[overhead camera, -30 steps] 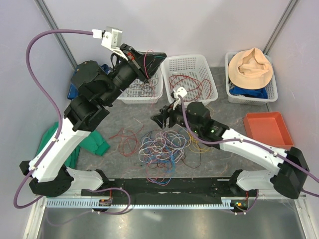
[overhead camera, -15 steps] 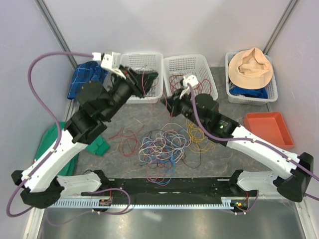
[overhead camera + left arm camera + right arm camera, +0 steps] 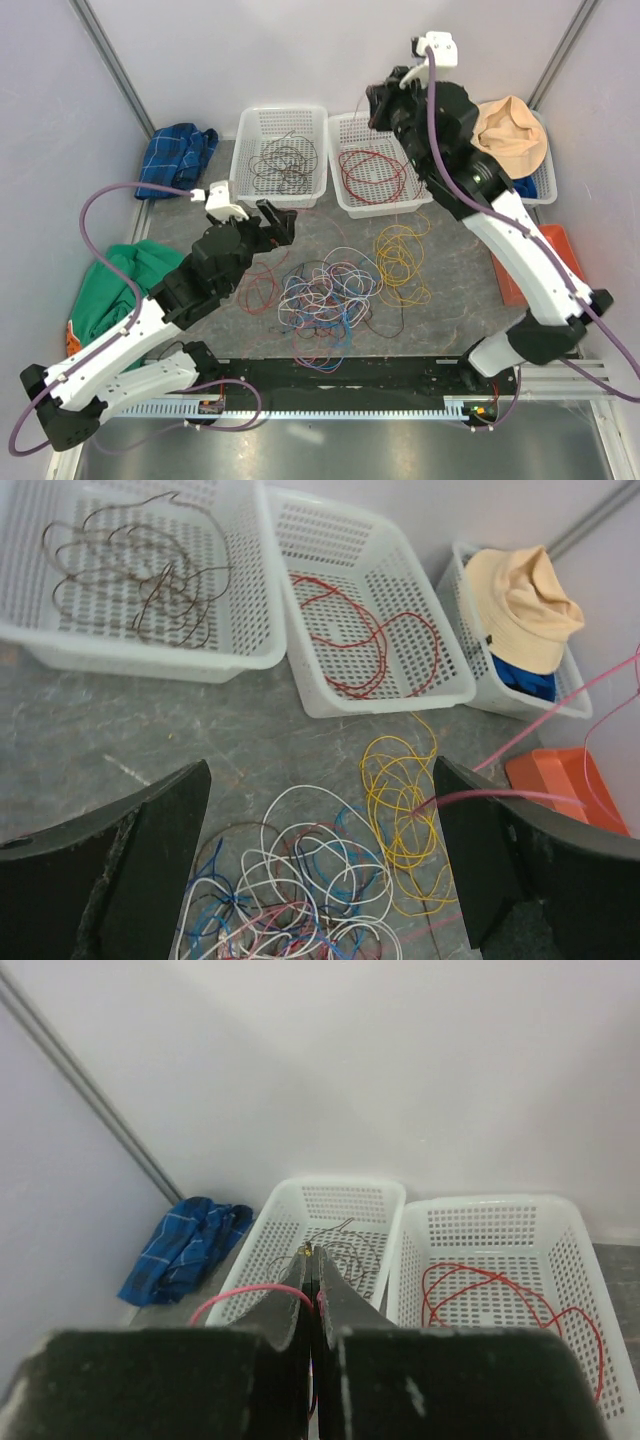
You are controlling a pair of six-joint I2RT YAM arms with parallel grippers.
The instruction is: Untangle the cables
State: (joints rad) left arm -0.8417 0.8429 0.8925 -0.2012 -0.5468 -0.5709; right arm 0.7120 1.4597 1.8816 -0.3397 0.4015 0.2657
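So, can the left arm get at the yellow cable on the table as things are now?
Probably yes. The left gripper is open, and the yellow cable lies flat on the table ahead of it, beside the tangle, with nothing between. A loose pink cable hangs by its fingers, though.

Overhead, my right arm (image 3: 520, 250) covers most of the orange tray (image 3: 558, 245) and part of the hat basket (image 3: 545, 195). My left arm (image 3: 140, 325) hides part of the green cloth (image 3: 115, 275). In the left wrist view the cable tangle (image 3: 300, 900) is cut by the bottom edge, and the pink cable (image 3: 540, 723) runs off the right edge. In the right wrist view a pink-red strand (image 3: 245, 1287) vanishes behind the closed jaws.
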